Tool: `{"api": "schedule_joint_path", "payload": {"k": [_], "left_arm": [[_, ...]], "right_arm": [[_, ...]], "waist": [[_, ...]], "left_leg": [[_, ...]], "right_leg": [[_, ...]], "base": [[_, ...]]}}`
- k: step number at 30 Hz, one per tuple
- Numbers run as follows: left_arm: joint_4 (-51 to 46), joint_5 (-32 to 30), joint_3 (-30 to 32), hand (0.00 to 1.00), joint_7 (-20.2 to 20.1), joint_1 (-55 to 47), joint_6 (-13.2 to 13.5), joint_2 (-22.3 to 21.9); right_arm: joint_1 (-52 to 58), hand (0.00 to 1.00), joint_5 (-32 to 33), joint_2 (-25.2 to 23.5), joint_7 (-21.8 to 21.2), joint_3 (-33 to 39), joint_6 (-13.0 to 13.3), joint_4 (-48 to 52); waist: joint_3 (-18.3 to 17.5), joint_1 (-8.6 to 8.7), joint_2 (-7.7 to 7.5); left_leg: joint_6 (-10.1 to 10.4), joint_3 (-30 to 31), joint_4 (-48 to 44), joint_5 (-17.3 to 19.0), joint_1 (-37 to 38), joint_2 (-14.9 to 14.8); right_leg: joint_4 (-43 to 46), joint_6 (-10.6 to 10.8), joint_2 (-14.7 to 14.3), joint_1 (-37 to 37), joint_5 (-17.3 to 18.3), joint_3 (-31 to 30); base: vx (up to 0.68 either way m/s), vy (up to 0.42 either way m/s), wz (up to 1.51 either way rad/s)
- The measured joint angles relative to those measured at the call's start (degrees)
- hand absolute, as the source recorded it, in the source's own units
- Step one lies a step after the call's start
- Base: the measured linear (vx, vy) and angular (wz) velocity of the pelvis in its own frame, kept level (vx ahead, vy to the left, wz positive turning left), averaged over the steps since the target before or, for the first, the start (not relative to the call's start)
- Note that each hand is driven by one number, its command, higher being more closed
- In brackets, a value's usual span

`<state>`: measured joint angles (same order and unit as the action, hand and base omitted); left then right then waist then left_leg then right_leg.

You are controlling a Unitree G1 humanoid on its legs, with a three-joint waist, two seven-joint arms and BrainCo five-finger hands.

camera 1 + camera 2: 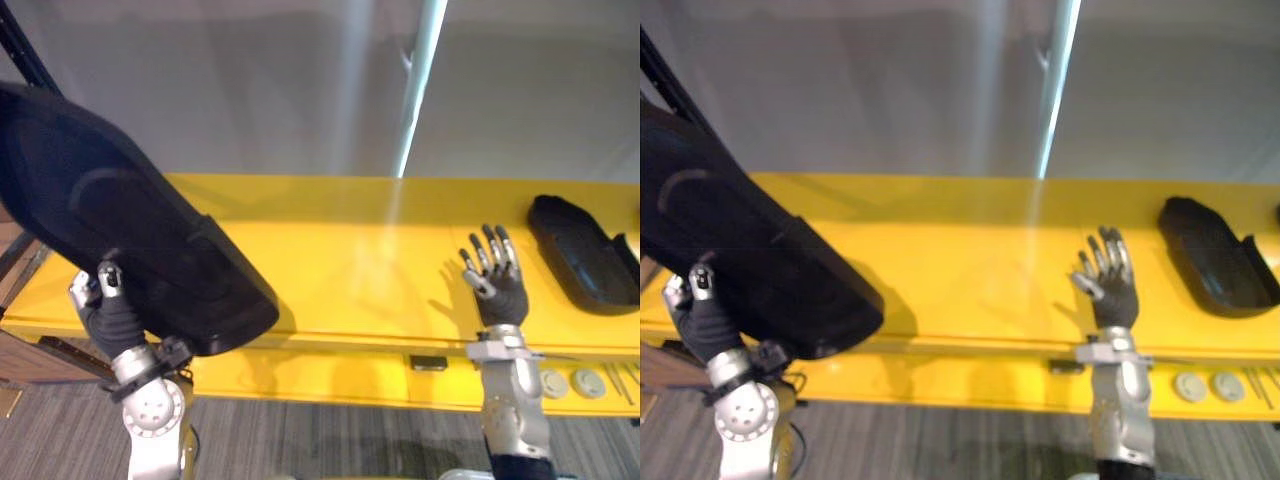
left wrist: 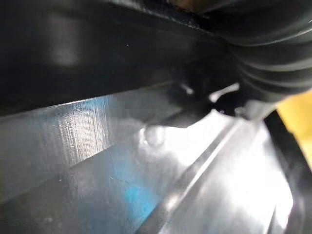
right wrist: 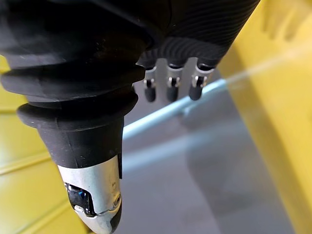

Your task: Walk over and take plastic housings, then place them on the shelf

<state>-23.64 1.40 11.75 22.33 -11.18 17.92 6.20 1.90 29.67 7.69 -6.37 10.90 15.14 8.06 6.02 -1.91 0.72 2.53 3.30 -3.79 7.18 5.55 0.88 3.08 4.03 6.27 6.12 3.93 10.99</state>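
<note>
Held housing above the left end of the shelf, free space to its right

The left hand (image 1: 112,315) grasps the held housing (image 1: 130,230) at its near lower edge: the thumb lies over the black surface, while the fingers are hidden behind the part. The long axis of the housing runs slanted, from high at the far left down to the near right, and its lower end hangs over the near edge of the yellow shelf (image 1: 350,260). The bare part of the shelf lies just to the right and farther in, so I judge that the left hand must carry the part that way and lay it flat. The right hand (image 1: 497,285) is released, fingers straight, above the shelf near another housing (image 1: 585,255), which already lies farther to the right.
</note>
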Motion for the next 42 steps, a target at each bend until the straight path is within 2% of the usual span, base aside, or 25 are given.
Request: {"api": "schedule_joint_path", "payload": {"k": [2,6,9,11,13,14,15,17,18,21,24,26,29,33,36,42], "left_arm": [[-0.13,0.41,0.95,1.0,-5.01,0.16,-1.89,2.66],[0.32,0.49,0.79,1.0,-9.67,3.57,-6.22,7.54],[2.89,3.39,-1.07,1.0,-13.13,9.57,-10.96,12.25],[7.51,7.01,-3.23,1.0,-14.95,14.91,-16.1,14.36],[11.91,9.33,-4.53,1.0,-15.65,18.22,-19.59,15.12],[16.67,10.09,-5.77,1.0,-16.12,21.13,-21.94,15.97],[21.84,10.76,-6.26,1.0,-16.56,24.03,-23.73,16.31],[29.61,13.02,-6.33,1.0,-16.6,27.69,-25.38,17.01],[38.46,14.55,-6.37,1.0,-16.8,31.89,-26.06,18.82],[51.59,17.38,-6.36,1.0,-17.79,37.99,-26.3,23.81],[61.0,19.15,-6.39,1.0,-19.03,43.24,-27.38,26.81],[63.5,21.31,-6.37,1.0,-19.69,45.42,-30.12,29.09],[65.41,23.62,-6.42,1.0,-20.23,46.75,-34.1,29.31],[66.71,25.12,-6.86,1.0,-20.23,46.78,-38.41,29.05],[68.76,25.08,-6.85,1.0,-20.18,47.05,-40.43,27.3],[71.36,25.07,-8.9,1.0,-19.8,47.0,-44.61,24.31]], "right_arm": [[0.06,0.0,-1.31,0.2,2.03,2.12,0.13,3.11],[0.44,0.0,-2.4,0.78,4.04,5.15,0.06,5.12],[2.18,0.0,-2.39,1.11,5.14,7.28,0.06,7.8],[2.54,0.0,-2.22,2.01,4.9,9.24,0.07,10.2],[2.62,0.0,-1.51,2.85,3.77,9.79,-0.25,10.79],[2.98,0.0,0.39,3.42,1.38,10.14,-0.91,11.09],[3.4,0.0,4.94,4.18,-3.15,10.31,-3.08,11.32],[3.79,0.0,11.43,5.63,-10.36,10.36,-7.21,11.41],[4.4,0.0,15.94,7.54,-16.51,10.39,-11.05,11.45],[4.73,0.0,22.15,10.18,-23.96,10.7,-15.53,11.45],[6.66,0.0,25.77,10.34,-25.85,12.7,-16.73,11.44],[8.86,0.0,25.77,10.29,-26.68,13.44,-17.78,11.42],[11.32,0.0,25.52,9.77,-28.35,12.67,-18.49,11.11],[12.47,0.0,25.19,9.37,-30.04,12.59,-18.74,11.09],[13.33,0.0,25.21,9.38,-30.03,12.62,-19.08,11.08],[12.88,0.0,25.27,9.38,-29.97,12.4,-20.56,11.08]], "waist": [[-0.33,1.07,-0.04],[-0.71,2.28,-0.48],[-1.88,3.78,-0.92],[-2.59,5.68,-0.3],[-3.02,6.51,0.41],[-2.99,7.54,0.81],[-3.0,8.37,1.21],[-2.84,9.37,1.68],[-2.78,10.25,1.96],[-2.41,12.22,2.2],[-2.13,13.82,2.63],[-1.53,14.67,3.7],[-0.73,16.54,5.09],[-0.43,18.46,5.64],[0.02,18.58,6.45],[0.85,18.83,6.67]], "left_leg": [[-0.21,-1.55,0.32,-0.14,0.41,-0.22],[-0.59,-6.31,0.21,0.12,0.44,-0.85],[-0.75,-8.73,0.38,0.24,0.42,-1.05],[-0.77,-10.31,0.35,0.19,0.44,-1.1],[-0.76,-11.63,0.3,0.15,0.58,-1.25],[-0.76,-12.71,0.39,0.15,0.99,-1.44],[-0.75,-13.61,0.99,0.15,1.68,-1.7],[-0.62,-14.89,1.58,0.09,2.52,-2.04],[-0.6,-16.21,1.72,0.11,2.59,-2.4],[-0.5,-18.34,2.23,0.04,2.74,-2.91],[-0.21,-19.86,3.0,-0.15,3.61,-3.07],[-0.17,-22.48,3.44,-0.18,3.59,-3.06],[0.0,-24.63,3.62,-0.29,4.07,-3.04],[1.09,-26.54,3.55,-0.99,4.43,-3.18],[1.1,-28.65,3.57,-0.98,4.41,-3.61],[1.09,-28.83,3.65,-0.98,4.37,-3.88]], "right_leg": [[-0.08,-0.3,-0.02,0.04,-0.32,-0.46],[-1.05,-0.04,-0.28,-0.19,-1.58,-2.6],[-1.82,0.2,-0.55,-0.9,-2.44,-4.61],[-1.83,0.32,-0.73,-1.78,-2.86,-6.39],[-1.84,0.3,-0.91,-2.19,-3.08,-7.3],[-1.83,0.29,-1.15,-2.24,-3.15,-8.1],[-1.82,0.25,-1.49,-2.28,-3.18,-8.94],[-1.81,0.1,-1.94,-2.34,-3.29,-9.94],[-1.81,-0.19,-2.5,-2.96,-3.58,-11.19],[-1.78,-0.52,-3.3,-4.17,-4.0,-13.44],[-1.78,-0.55,-3.74,-4.54,-4.04,-14.74],[-1.28,-0.52,-4.08,-6.01,-4.06,-16.85],[-1.09,-0.54,-4.27,-6.3,-4.05,-17.96],[-0.9,-0.69,-4.47,-6.46,-3.95,-19.08],[-0.35,-0.73,-5.03,-7.14,-3.92,-19.54],[-0.23,-0.84,-5.25,-7.11,-3.95,-19.02]], "base": [[-0.07,-0.002,-0.15],[-0.09,0.019,-0.29],[-0.05,0.023,-0.34],[-0.01,0.026,-0.36],[0.01,0.02,-0.3],[0.01,0.008,-0.39],[-0.01,-0.002,-0.34],[-0.01,-0.02,-0.38],[-0.01,-0.025,-0.44],[-0.01,-0.028,-0.39],[0.01,-0.017,-0.29],[-0.01,0.0,-0.39],[0.0,-0.004,-0.25],[-0.01,-0.03,-0.19],[-0.03,-0.04,-0.09],[-0.04,-0.026,0.04]]}}
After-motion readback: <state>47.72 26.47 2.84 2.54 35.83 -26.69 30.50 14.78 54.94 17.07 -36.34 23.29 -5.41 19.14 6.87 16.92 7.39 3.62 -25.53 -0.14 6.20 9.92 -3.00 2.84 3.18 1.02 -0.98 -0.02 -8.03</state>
